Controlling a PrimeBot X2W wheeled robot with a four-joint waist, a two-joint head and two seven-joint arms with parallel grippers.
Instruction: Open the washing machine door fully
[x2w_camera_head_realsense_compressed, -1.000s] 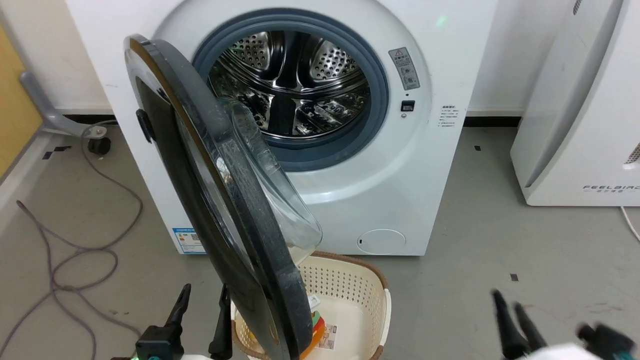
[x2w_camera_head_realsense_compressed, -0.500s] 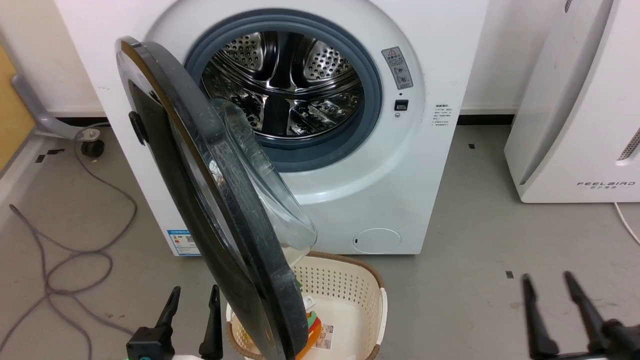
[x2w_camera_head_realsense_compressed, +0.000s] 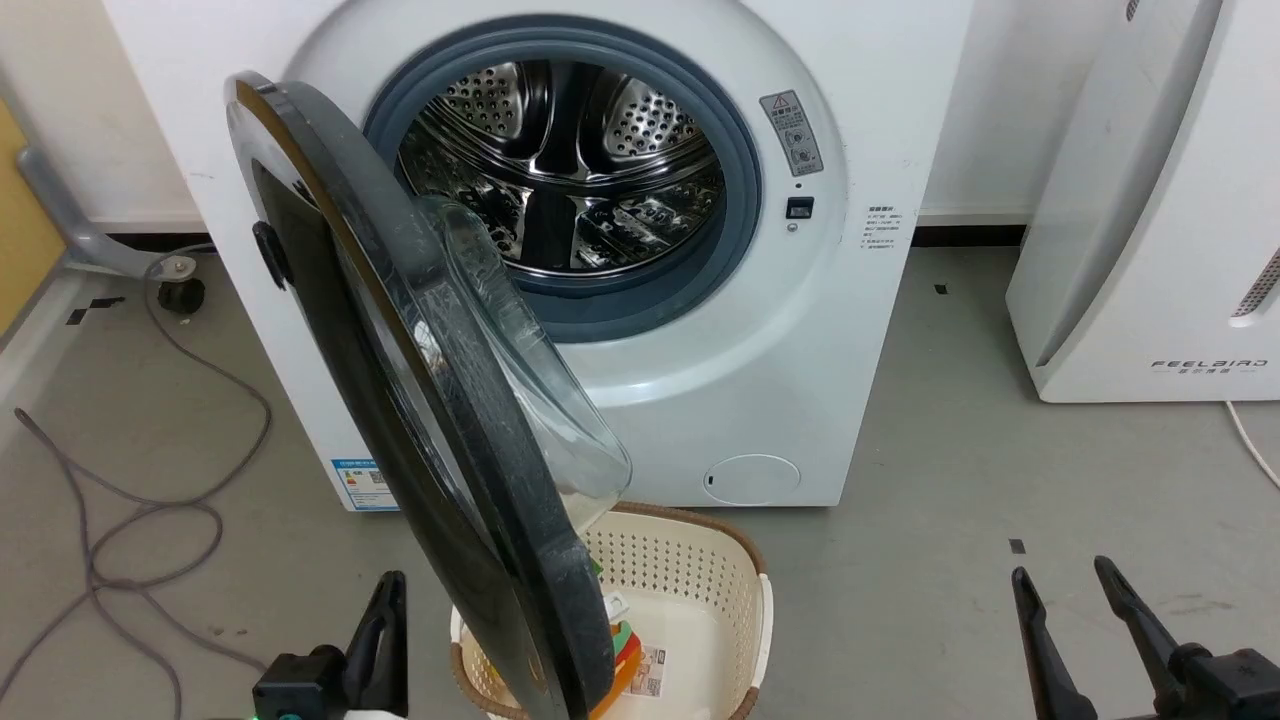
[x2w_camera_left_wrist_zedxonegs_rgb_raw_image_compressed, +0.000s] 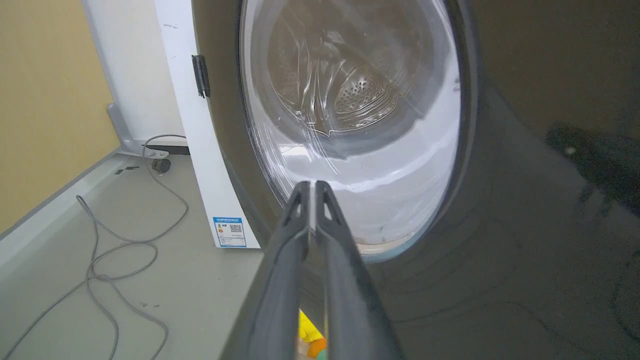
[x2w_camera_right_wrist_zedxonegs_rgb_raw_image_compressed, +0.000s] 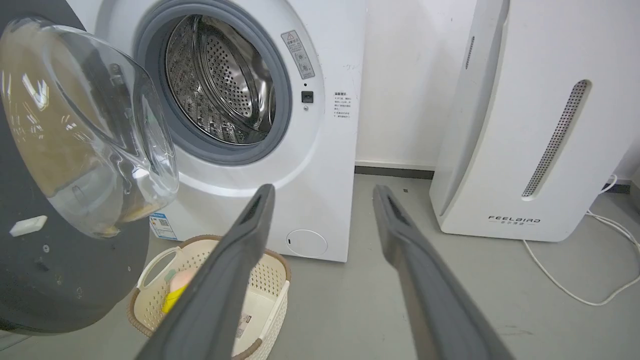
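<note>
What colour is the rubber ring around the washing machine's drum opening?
Bluish grey. The rubber ring shows best in the head view.

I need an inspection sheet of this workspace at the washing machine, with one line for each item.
Surface: grey floor, a few small dark marks.
Job's things: washing machine door partly open, swung out on the robot's left; steel drum exposed.
Clutter: cream basket on the floor below the door's lower edge, colourful items inside.
Grippers: left gripper shut, empty, before the door's outer face; right gripper open, empty, above the floor.
Cables: grey cable looped on the floor at left; white cable beside the white appliance.
Surroundings: white appliance at right, yellow wall at left.
</note>
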